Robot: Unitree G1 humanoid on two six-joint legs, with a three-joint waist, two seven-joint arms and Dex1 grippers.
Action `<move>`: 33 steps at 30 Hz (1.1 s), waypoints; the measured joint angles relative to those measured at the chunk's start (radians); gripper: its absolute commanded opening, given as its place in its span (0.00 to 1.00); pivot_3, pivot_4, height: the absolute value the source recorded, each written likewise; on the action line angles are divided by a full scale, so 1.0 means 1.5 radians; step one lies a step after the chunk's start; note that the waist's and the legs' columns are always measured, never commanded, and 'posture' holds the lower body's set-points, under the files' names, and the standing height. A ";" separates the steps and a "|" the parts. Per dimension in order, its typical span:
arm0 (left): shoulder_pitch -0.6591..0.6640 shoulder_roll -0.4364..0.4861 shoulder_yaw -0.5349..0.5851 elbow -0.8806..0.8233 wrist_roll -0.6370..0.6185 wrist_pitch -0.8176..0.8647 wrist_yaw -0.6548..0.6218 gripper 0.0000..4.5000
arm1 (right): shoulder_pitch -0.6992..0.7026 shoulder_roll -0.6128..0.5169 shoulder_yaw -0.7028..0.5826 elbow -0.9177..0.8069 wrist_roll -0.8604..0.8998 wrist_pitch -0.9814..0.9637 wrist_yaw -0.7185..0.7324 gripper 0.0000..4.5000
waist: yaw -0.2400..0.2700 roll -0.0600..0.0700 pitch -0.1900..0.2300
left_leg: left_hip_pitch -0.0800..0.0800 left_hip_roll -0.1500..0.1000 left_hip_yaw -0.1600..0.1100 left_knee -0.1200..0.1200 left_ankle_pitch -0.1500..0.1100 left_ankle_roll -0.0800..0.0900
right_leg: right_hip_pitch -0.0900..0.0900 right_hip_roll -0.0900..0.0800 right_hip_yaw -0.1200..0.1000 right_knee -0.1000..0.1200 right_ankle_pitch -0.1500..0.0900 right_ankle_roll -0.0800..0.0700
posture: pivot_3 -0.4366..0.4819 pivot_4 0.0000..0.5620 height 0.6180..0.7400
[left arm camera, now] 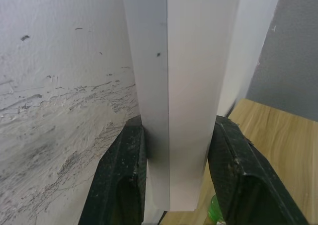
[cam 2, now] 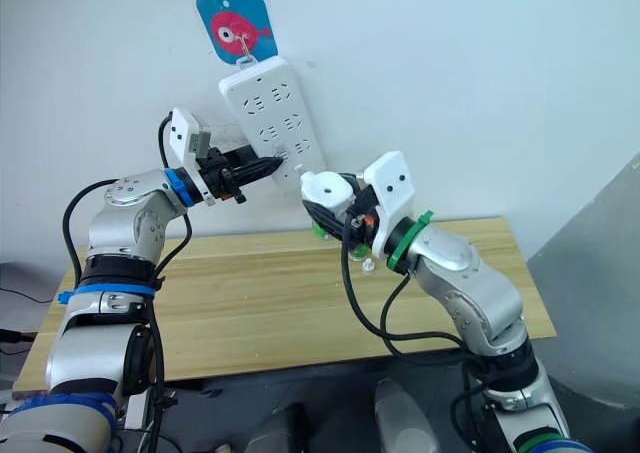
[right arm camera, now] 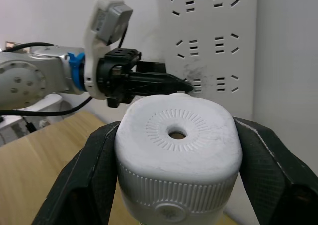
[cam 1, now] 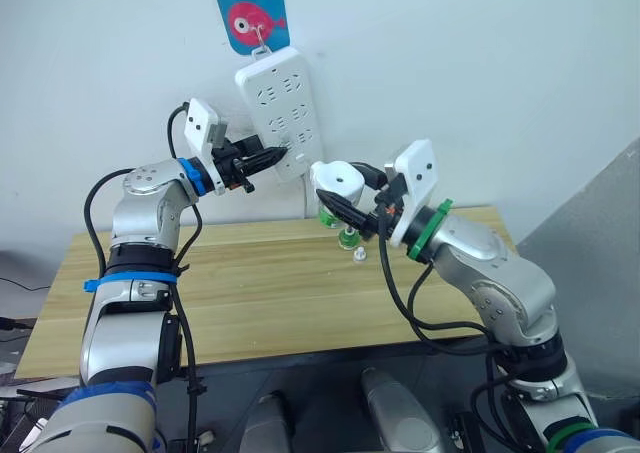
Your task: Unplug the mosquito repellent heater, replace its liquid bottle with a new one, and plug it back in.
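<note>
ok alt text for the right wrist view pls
The right pincer grips the white mosquito repellent heater, its round face with a centre hole facing the camera. Behind it, the left pincer touches the wall-hung power strip.

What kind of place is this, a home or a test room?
Probably a test or lab room, not a lived-in home. A white power strip hangs from a hook with a fish picture on a bare wall above a plain wooden table. The left gripper steadies the strip; the right gripper holds the mosquito repellent heater.
</note>
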 measured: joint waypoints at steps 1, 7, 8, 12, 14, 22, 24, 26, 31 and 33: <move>0.000 0.000 0.000 -0.001 0.000 0.000 0.000 0.30 | -0.014 0.005 0.002 0.014 -0.007 0.001 -0.004 0.67 | 0.000 0.000 0.000 | 0.000 0.000 0.000 0.000 0.000 0.000 | 0.000 0.000 0.000 0.000 0.000 0.000 | 0.20 0.37 0.94; 0.002 0.002 0.000 -0.008 0.000 0.003 -0.004 0.30 | -0.083 0.045 0.004 0.103 -0.054 -0.001 -0.014 0.67 | 0.000 0.000 0.000 | 0.000 0.000 -0.002 -0.001 0.000 0.000 | 0.000 0.000 -0.002 0.000 0.000 0.000 | 0.21 0.37 0.94; 0.003 0.003 0.000 -0.009 0.000 0.004 -0.004 0.30 | -0.090 0.049 0.004 0.117 -0.060 -0.003 -0.012 0.67 | 0.000 0.000 0.000 | 0.000 0.000 -0.002 -0.001 0.000 0.000 | 0.000 0.000 -0.002 0.000 0.000 0.000 | 0.21 0.37 0.94; 0.005 0.004 0.000 -0.015 0.000 0.006 -0.004 0.30 | -0.105 0.054 0.004 0.152 -0.080 -0.006 0.002 0.67 | 0.000 0.000 0.000 | 0.000 0.000 -0.002 -0.001 0.000 0.000 | 0.000 0.000 -0.002 0.000 0.000 0.000 | 0.21 0.37 0.94; 0.005 0.004 0.000 -0.016 0.000 0.007 -0.004 0.30 | -0.105 0.057 0.004 0.164 -0.085 -0.006 0.008 0.67 | 0.000 0.000 0.000 | 0.000 0.000 -0.002 -0.001 0.000 0.000 | 0.000 0.000 -0.002 0.000 0.000 0.000 | 0.21 0.37 0.94; 0.006 0.005 0.000 -0.022 0.000 0.016 -0.004 0.30 | -0.131 0.081 0.003 0.192 -0.109 -0.022 0.019 0.67 | 0.000 0.000 0.000 | 0.000 0.000 -0.002 -0.001 0.000 0.000 | 0.000 0.000 -0.003 0.000 0.000 0.000 | 0.21 0.36 0.94; 0.006 0.005 0.000 -0.023 0.000 0.016 -0.004 0.30 | -0.133 0.086 0.003 0.196 -0.110 -0.026 0.021 0.67 | 0.000 0.000 0.000 | 0.000 0.000 -0.003 -0.001 0.000 0.000 | 0.000 0.000 -0.003 0.000 0.000 0.000 | 0.21 0.36 0.94; 0.007 0.005 0.000 -0.024 0.000 0.017 -0.004 0.30 | -0.133 0.088 0.003 0.199 -0.117 -0.031 0.024 0.67 | 0.000 0.000 0.000 | 0.000 0.000 -0.003 -0.001 0.000 0.000 | 0.000 0.000 -0.003 0.000 0.000 0.000 | 0.21 0.36 0.94; 0.007 0.005 0.001 -0.025 0.000 0.018 -0.002 0.30 | -0.134 0.089 0.003 0.210 -0.132 -0.036 0.030 0.67 | -0.001 0.000 0.000 | 0.000 0.000 -0.003 -0.001 0.000 0.000 | 0.000 0.000 -0.003 0.000 0.000 0.000 | 0.21 0.37 0.94; 0.008 0.005 0.001 -0.026 0.000 0.019 -0.001 0.30 | -0.134 0.088 0.003 0.212 -0.135 -0.036 0.031 0.67 | -0.001 0.000 0.000 | 0.000 0.000 -0.003 -0.001 0.000 0.000 | 0.000 0.000 -0.003 0.000 0.000 0.000 | 0.21 0.37 0.94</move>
